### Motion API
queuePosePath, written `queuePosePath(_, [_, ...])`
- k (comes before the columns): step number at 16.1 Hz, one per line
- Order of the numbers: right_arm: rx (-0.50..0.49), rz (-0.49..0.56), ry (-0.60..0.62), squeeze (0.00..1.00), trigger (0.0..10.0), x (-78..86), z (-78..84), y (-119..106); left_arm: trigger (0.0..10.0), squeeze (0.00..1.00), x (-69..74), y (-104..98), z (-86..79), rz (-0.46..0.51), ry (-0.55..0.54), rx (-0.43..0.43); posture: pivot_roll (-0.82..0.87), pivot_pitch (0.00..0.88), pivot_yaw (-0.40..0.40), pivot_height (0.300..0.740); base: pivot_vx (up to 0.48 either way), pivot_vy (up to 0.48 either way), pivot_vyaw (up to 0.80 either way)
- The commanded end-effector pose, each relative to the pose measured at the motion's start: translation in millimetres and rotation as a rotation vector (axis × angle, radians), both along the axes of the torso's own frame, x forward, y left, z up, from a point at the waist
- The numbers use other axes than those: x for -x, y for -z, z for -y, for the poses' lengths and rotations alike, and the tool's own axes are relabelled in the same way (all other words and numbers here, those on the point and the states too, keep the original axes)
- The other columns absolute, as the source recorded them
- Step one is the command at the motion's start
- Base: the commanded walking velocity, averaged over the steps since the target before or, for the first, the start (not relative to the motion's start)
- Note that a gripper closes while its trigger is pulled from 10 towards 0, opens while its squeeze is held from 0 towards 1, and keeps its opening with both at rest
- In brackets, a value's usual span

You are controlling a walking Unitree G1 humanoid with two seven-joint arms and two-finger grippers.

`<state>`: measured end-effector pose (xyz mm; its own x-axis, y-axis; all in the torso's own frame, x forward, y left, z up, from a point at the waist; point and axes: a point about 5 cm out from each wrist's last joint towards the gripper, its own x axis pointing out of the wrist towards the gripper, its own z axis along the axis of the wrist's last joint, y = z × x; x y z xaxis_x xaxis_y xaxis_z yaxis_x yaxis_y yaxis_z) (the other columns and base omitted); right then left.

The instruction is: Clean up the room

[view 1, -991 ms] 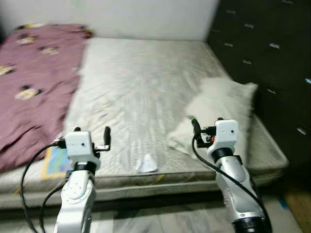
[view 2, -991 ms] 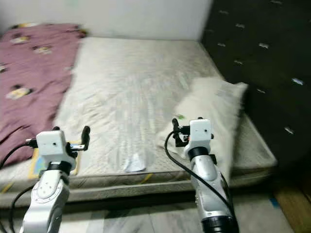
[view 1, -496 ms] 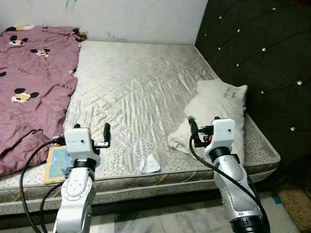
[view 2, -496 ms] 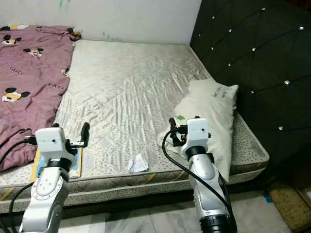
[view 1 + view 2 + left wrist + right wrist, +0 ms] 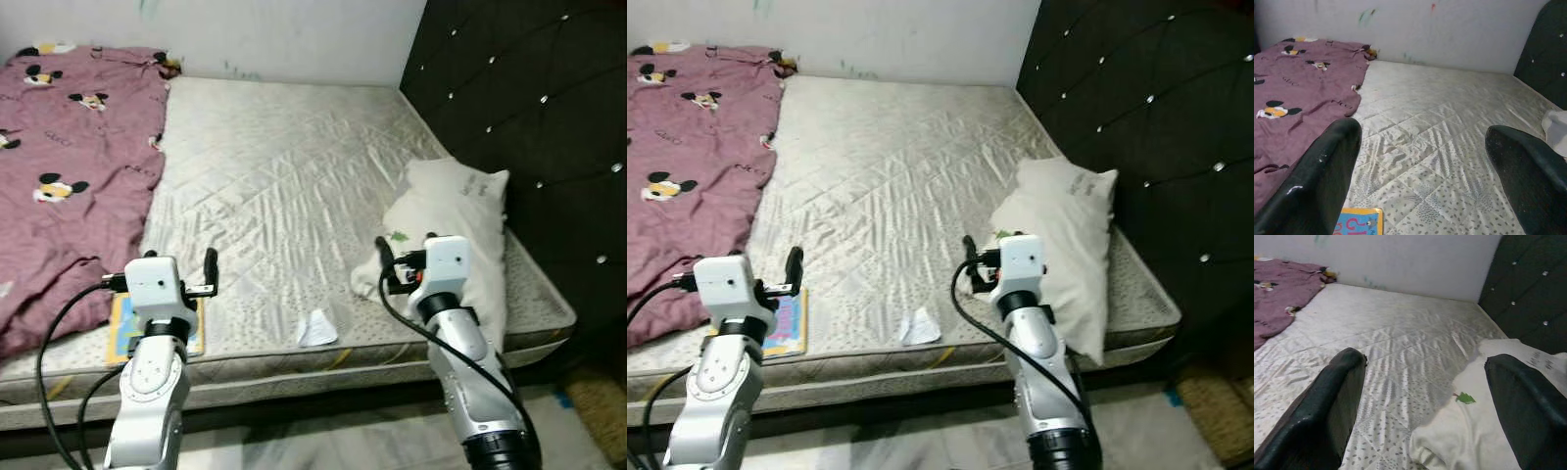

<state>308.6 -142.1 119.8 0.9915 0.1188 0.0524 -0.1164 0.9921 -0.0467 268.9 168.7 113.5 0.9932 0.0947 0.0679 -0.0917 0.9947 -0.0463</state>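
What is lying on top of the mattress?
On the mattress: a maroon blanket, white pillow, crumpled paper scrap and colourful book. Anything under blanket or pillow is hidden.

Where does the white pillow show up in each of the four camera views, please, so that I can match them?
Left eye view: the white pillow lies right of centre, against the dark headboard.
Right eye view: right of centre, beyond the right end effector.
Left wrist view: a sliver at one edge.
Right wrist view: a lower corner, with its green leaf mark.
Shared landmark: the headboard.
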Motion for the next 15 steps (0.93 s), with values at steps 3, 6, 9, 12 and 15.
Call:
queuePosePath(3, [0.049,-0.02,0.03,0.0,10.0,0.7,9.8,3.6,10.0,0.0,0.7,-1.8,11.7,0.017,0.067,0.031,-0.03,0.082,-0.11,0.74,0.0,0.0,0.0])
queuePosePath(6, [0.103,0.015,-0.019,0.0,10.0,-0.2,1.7,0.1,10.0,0.0,0.8,-1.8,12.8,0.02,0.076,0.036,-0.03,0.082,-0.111,0.74,0.0,0.0,0.0])
queuePosePath(9, [0.121,0.042,-0.035,0.0,10.0,-2.2,-2.2,-4.0,10.0,0.0,0.2,-2.1,13.7,0.023,0.088,0.041,-0.03,0.079,-0.109,0.74,0.0,0.0,0.0])
queuePosePath(12, [0.131,0.038,-0.073,0.0,10.0,-2.0,-7.2,-1.6,10.0,0.0,0.6,-2.2,15.0,0.025,0.094,0.042,-0.03,0.073,-0.111,0.74,0.267,0.0,0.0])
queuePosePath(15, [0.144,0.025,-0.063,0.0,10.0,-2.7,-7.2,1.3,10.0,0.0,0.4,-1.8,14.4,0.024,0.095,0.038,-0.02,0.067,-0.112,0.74,0.281,0.0,0.0])
